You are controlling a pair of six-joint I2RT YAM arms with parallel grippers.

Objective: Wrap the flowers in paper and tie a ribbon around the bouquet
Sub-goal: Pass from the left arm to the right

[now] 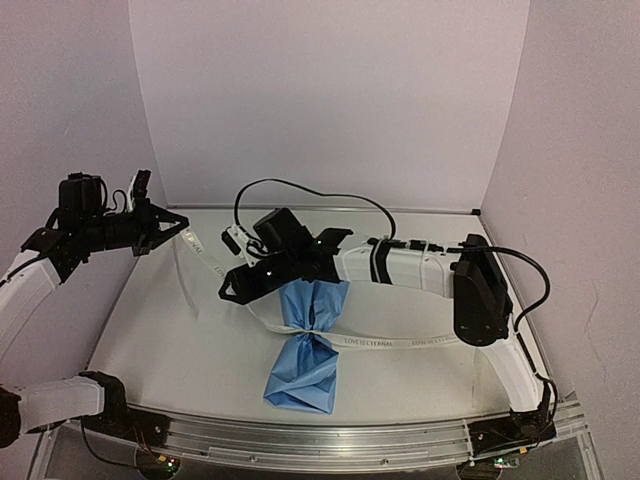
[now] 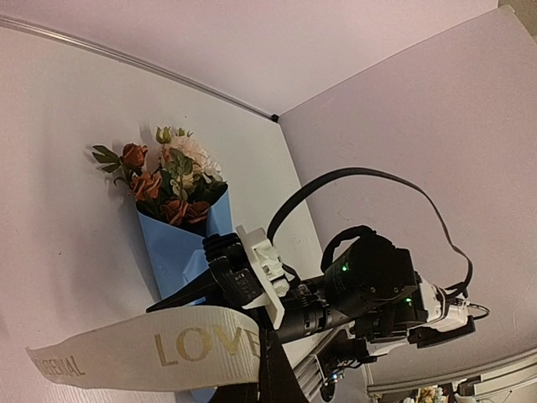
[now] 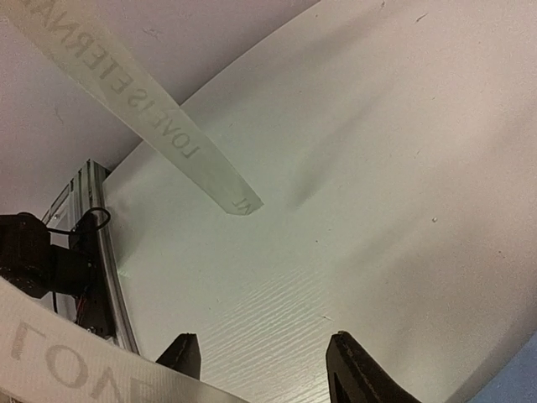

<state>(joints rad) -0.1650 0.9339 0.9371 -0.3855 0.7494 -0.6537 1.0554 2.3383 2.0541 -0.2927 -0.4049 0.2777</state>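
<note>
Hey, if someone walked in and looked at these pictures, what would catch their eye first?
First the light-blue bouquet lying in the middle of the table, pinched at the waist, rust, peach and cream blooms at its far end. Then the cream ribbon printed LOVE IS ETERNAL, trailing right from that waist and up to the left claw, shut on it at the left. The right claw sits open beside the bouquet.

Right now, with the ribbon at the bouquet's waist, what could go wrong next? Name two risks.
1. The left gripper is shut on the long cream printed fabric ribbon. A harder pull could drag the light-blue paper-wrapped bouquet sideways or loosen its pinched waist.
2. The right gripper is open with nothing between its fingers, while one end of the ribbon hangs free in front of it. Closing now would probably miss it.
</note>
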